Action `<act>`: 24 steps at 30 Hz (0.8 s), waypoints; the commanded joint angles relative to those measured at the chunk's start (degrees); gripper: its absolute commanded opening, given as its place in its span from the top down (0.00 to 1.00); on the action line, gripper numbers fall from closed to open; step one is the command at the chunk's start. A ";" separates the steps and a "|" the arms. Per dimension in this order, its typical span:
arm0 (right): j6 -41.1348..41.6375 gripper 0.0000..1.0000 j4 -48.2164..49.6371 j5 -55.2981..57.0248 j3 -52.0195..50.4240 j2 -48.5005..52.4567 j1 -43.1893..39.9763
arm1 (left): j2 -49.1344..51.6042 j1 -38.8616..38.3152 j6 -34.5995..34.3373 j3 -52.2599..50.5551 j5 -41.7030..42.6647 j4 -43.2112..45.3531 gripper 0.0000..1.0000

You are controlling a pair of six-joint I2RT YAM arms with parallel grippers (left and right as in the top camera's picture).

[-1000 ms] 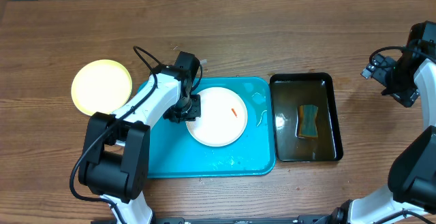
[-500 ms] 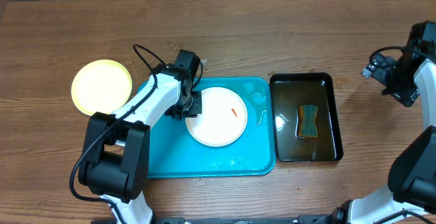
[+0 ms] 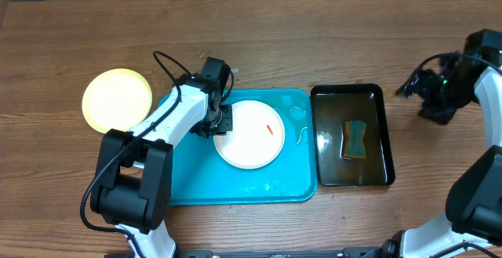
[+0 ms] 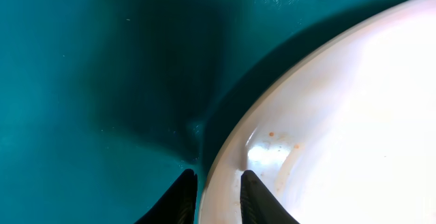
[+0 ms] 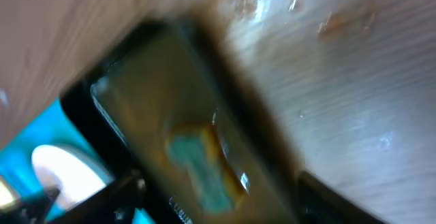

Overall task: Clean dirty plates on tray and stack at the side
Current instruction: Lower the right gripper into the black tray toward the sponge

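A white plate (image 3: pixel 251 136) with a small orange smear lies on the turquoise tray (image 3: pixel 188 181). A pale yellow plate (image 3: pixel 118 99) sits on the table left of the tray. I see no third plate on its own. My left gripper (image 3: pixel 220 125) is at the white plate's left rim. In the left wrist view its fingers (image 4: pixel 216 195) straddle the plate's rim (image 4: pixel 327 115), one over the tray (image 4: pixel 82 81), one on the plate. My right gripper (image 3: pixel 409 88) hangs open and empty over the table right of the black tray; its wrist view is blurred (image 5: pixel 218 197).
A black tray (image 3: pixel 349 89) of brownish liquid stands right of the turquoise tray, with a green sponge (image 3: pixel 355 139) in it. Both show blurred in the right wrist view, tray (image 5: pixel 136 40) and sponge (image 5: pixel 201 166). Drops of water lie on the turquoise tray's right side.
My right arm has swung left toward the black tray. The left gripper and both plates have stayed where they were.
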 commanded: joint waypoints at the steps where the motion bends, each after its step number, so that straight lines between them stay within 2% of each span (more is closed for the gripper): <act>1: -2.29 0.37 -3.87 0.44 1.77 -0.46 4.50 | 0.11 -0.39 0.85 -0.59 -0.55 0.20 0.75; 6: -1.66 0.35 -7.80 9.66 -0.44 -0.44 13.20 | 0.11 -0.39 0.85 -0.59 -0.55 0.42 0.75; 10: 4.37 0.34 -6.01 17.66 -3.63 -0.44 18.01 | 0.11 -0.39 0.87 -0.59 -0.57 0.44 0.75; 16: 5.73 0.30 5.31 18.95 -12.13 -0.44 24.02 | 0.11 -0.39 0.87 -0.59 -0.57 0.44 0.75; 24: 5.73 0.31 17.81 18.75 -22.84 -0.42 27.91 | 0.11 -0.39 0.87 -0.59 -0.57 0.46 0.75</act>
